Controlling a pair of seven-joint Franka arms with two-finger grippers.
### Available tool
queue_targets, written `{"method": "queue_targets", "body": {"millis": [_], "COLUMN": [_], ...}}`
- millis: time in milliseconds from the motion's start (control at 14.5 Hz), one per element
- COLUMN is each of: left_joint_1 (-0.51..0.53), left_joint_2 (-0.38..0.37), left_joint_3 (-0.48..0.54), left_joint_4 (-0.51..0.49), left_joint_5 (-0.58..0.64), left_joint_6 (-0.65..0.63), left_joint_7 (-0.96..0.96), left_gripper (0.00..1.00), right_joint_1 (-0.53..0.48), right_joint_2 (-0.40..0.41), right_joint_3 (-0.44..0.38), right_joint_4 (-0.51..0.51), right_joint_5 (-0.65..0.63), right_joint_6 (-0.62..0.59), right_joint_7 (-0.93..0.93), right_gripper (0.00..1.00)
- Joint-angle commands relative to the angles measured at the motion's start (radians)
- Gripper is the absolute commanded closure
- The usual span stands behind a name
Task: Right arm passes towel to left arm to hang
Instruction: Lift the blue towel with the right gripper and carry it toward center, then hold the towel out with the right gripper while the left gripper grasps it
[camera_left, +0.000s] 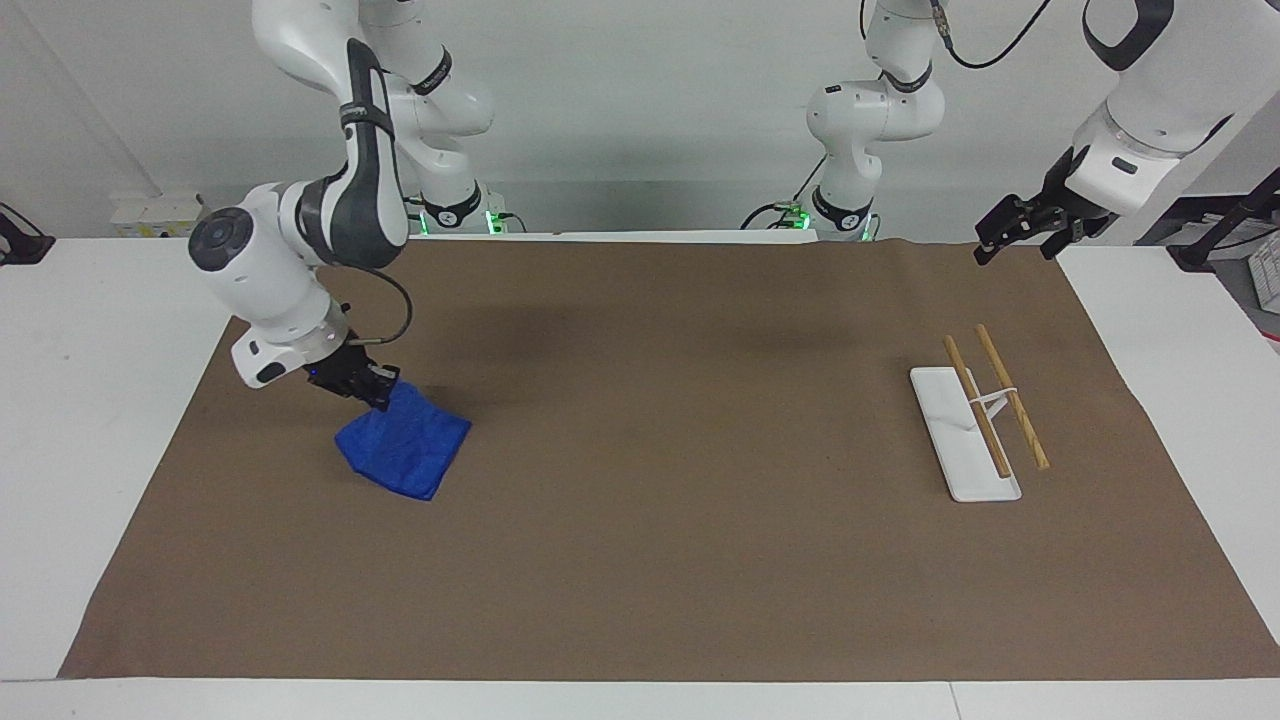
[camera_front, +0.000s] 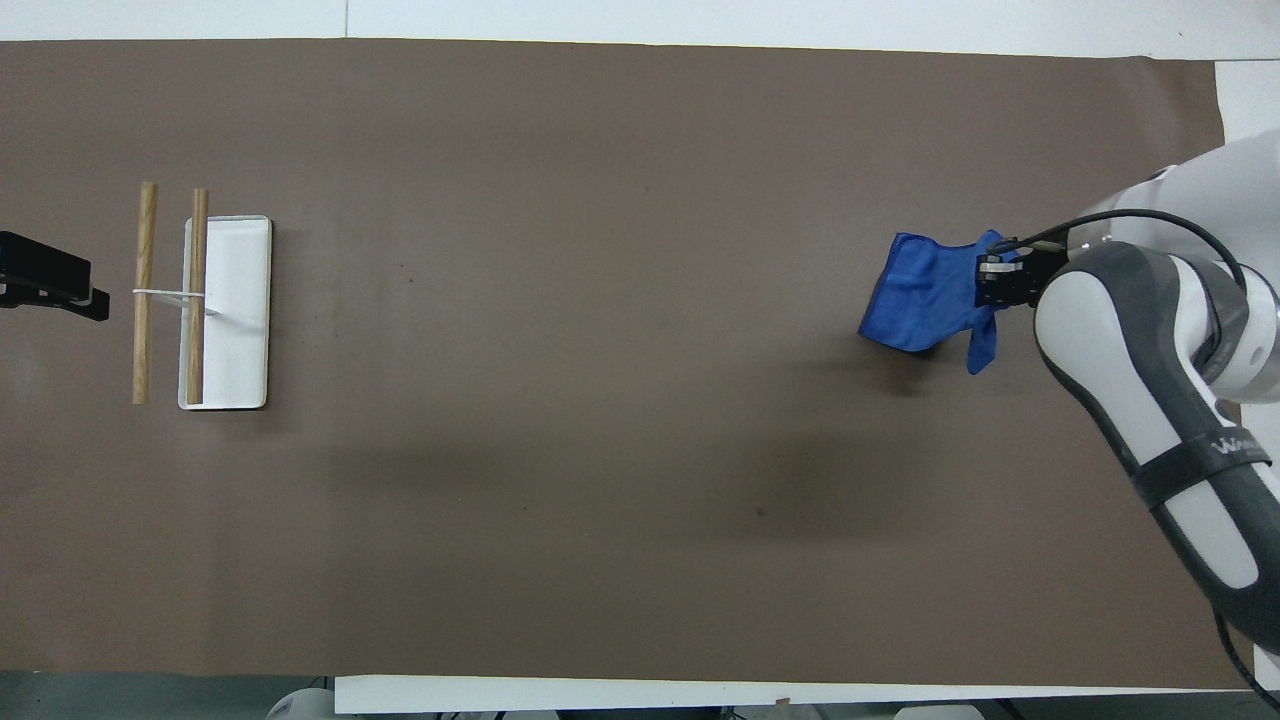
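Note:
The blue towel (camera_left: 405, 452) hangs crumpled from my right gripper (camera_left: 372, 388), which is shut on its upper edge and holds it up over the brown mat at the right arm's end of the table. The towel's lower end is at or just above the mat. In the overhead view the towel (camera_front: 925, 292) hangs from the right gripper (camera_front: 995, 282). My left gripper (camera_left: 1012, 232) waits in the air over the mat's edge at the left arm's end, and its tip shows in the overhead view (camera_front: 50, 282).
A white rack base (camera_left: 962, 440) with two wooden rods (camera_left: 1010, 395) on a white post stands at the left arm's end; it shows in the overhead view too (camera_front: 235, 315). A brown mat (camera_left: 650, 520) covers the table.

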Motion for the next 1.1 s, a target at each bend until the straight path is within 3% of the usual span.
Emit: {"method": "queue_targets", "body": {"millis": [0,138,276,621,897,1034], "left_joint_1": [0.008,0.008,0.008,0.008,0.032,0.021], "left_joint_2": [-0.021,-0.021,-0.021,-0.021,-0.028,-0.03], "left_joint_3": [0.0,0.0,0.0,0.0,0.007,-0.003], "left_joint_4": [-0.026,-0.026,-0.026,-0.026,-0.034,-0.052], "left_joint_5": [-0.01,-0.01,-0.01,-0.01,-0.011,-0.011], "left_joint_6": [0.016,0.016,0.016,0.016,-0.029,0.028], "left_joint_7": [0.004,0.004,0.004,0.004,0.005,-0.135], "left_gripper": [0.0,0.0,0.0,0.0,0.0,0.0], "right_joint_1": [-0.011,-0.011,0.018,0.036,0.06,0.066], "right_joint_2": [0.009,0.017,0.023,0.05,0.073,0.075], "right_joint_3": [0.139,0.232,0.261,0.425,0.493,0.5], "right_joint_4": [0.092,0.138,0.171,0.224,0.239,0.239], "right_joint_5": [0.016,0.129,0.23,0.303,0.361,0.405], "right_joint_6": [-0.072,-0.061,-0.032,0.161,0.324,0.347], "right_joint_7": [0.339,0.544,0.68,1.063,1.245,1.251], "right_gripper": [1.0,1.0,1.0,1.0,1.0,1.0]}}
